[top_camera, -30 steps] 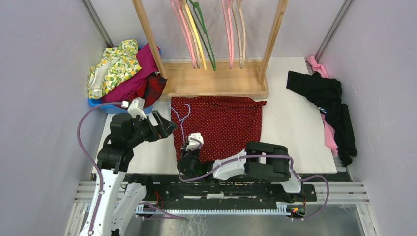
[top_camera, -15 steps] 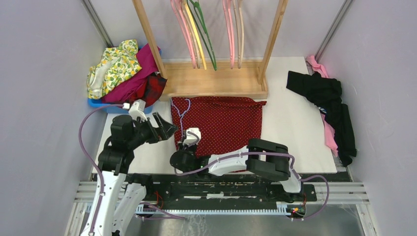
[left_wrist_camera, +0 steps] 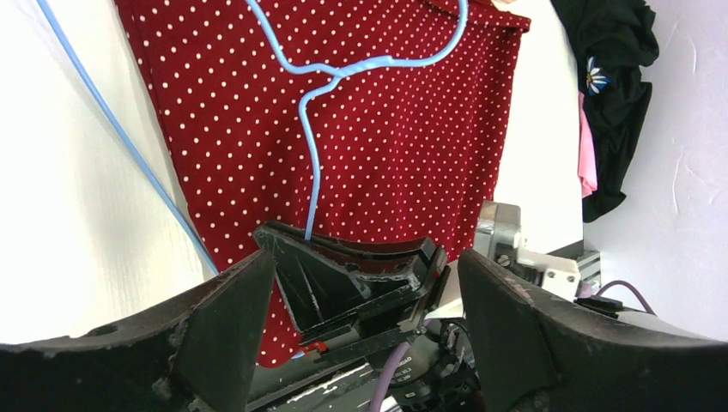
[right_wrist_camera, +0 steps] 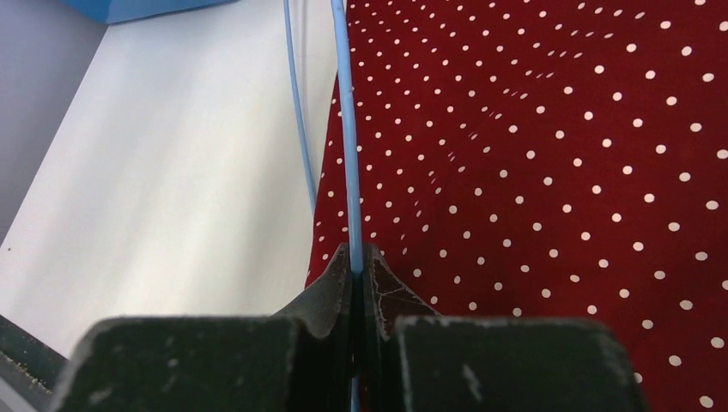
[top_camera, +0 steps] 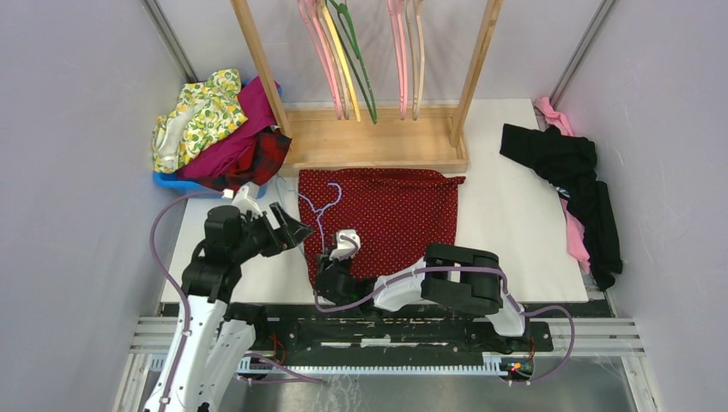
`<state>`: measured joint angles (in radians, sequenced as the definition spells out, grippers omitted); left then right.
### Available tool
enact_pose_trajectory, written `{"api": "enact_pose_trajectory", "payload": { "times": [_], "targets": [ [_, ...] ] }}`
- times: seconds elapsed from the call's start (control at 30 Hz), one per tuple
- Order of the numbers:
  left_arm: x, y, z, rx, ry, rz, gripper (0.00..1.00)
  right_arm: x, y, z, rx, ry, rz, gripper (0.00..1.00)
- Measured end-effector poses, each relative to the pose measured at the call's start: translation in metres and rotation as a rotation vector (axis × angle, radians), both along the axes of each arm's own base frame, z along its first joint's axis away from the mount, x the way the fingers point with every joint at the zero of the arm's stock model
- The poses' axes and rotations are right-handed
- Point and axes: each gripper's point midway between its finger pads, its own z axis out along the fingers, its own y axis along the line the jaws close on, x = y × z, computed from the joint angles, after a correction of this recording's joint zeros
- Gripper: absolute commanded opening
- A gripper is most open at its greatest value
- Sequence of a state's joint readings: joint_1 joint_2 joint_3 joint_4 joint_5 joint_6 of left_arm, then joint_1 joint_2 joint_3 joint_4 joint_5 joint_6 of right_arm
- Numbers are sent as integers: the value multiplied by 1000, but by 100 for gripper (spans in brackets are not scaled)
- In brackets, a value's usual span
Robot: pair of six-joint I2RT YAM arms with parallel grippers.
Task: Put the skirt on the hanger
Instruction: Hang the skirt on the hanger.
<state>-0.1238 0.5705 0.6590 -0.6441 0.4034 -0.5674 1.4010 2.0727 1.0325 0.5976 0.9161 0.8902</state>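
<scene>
The dark-red polka-dot skirt (top_camera: 386, 215) lies flat on the table in front of the wooden rack. It also shows in the left wrist view (left_wrist_camera: 403, 129) and the right wrist view (right_wrist_camera: 532, 154). The thin lilac-blue hanger (top_camera: 319, 210) lies across the skirt's left edge, hook towards the rack. My right gripper (top_camera: 330, 256) is shut on one wire of the hanger (right_wrist_camera: 347, 129), fingers pinched together (right_wrist_camera: 356, 257). My left gripper (top_camera: 292, 226) is open and empty just left of the skirt. Through its wide jaws (left_wrist_camera: 367, 257) I see the right gripper holding the hanger wire (left_wrist_camera: 312, 172).
A wooden rack (top_camera: 378, 144) with pink, yellow and green hangers stands at the back. A blue bin (top_camera: 172, 182) piled with floral, magenta and plaid clothes sits at the back left. Black and pink garments (top_camera: 579, 184) lie at the right.
My right gripper barely moved with the hanger, and the hook now lies slightly further onto the skirt. My left gripper came down slightly, staying open.
</scene>
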Motion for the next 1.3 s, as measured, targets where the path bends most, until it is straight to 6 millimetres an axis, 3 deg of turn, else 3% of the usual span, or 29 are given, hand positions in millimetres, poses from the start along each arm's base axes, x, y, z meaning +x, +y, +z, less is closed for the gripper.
{"api": "enact_pose_trajectory", "payload": {
  "times": [0.2,0.4,0.6,0.9,1.13,1.3],
  "targets": [
    [2,-1,-15,-36,48,38,79,2,-3,-2,37,12,-15,1],
    [19,3,-37,-47,108,112,80,3,-4,-3,47,22,-24,1],
    [26,12,-76,-15,213,188,68,5,-5,-4,54,30,-34,1],
    [49,27,-94,42,232,288,49,8,-6,-4,58,36,-38,1],
    [67,39,-115,112,277,353,49,8,-5,-5,62,42,-32,1],
    [76,35,-126,165,284,356,50,9,-5,-5,63,44,-32,1]
  ]
}}
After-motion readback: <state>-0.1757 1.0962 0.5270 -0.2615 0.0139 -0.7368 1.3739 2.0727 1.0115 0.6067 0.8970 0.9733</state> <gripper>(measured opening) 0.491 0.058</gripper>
